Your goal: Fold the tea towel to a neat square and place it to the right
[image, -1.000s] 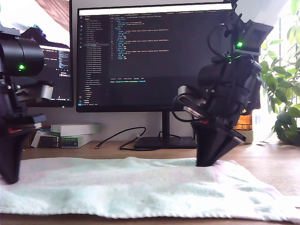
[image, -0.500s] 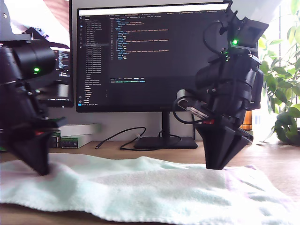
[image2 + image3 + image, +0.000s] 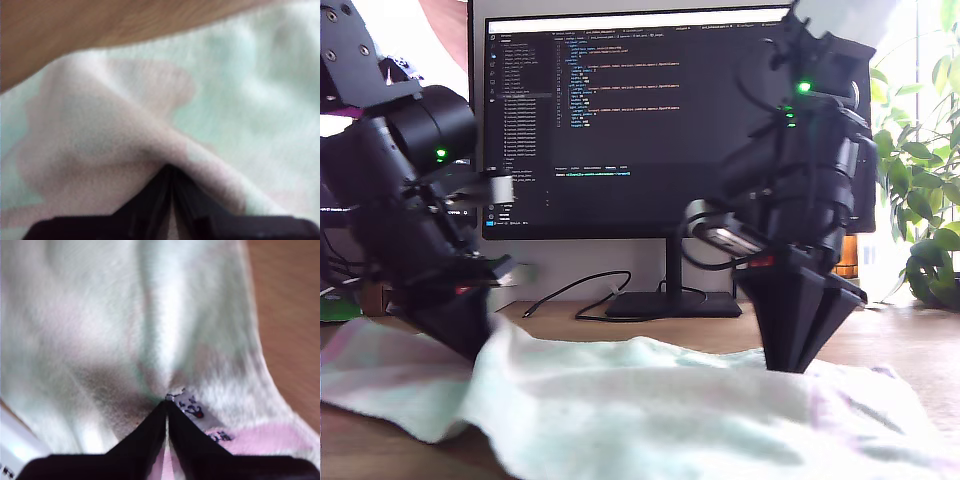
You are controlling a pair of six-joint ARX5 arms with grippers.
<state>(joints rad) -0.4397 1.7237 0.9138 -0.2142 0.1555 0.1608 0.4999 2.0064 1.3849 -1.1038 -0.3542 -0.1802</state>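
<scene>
Tea towel (image 3: pixel 650 410): fluffy mint terry, pink bands, rumpled across wooden desk (image 3: pixel 910 345). My first gripper (image 3: pixel 171 172) pinched on raised pinkish fold. My second gripper (image 3: pixel 166 405) pinched beside printed tag (image 3: pixel 192 407), which you see in second wrist view only.

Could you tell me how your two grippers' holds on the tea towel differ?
My first gripper pinches plain pinkish cloth of the tea towel, bunched into a ridge; my second gripper pinches at its printed tag. Cloth by the first looks pale; by the second, a bright pink band. Both are shut on it.
</scene>
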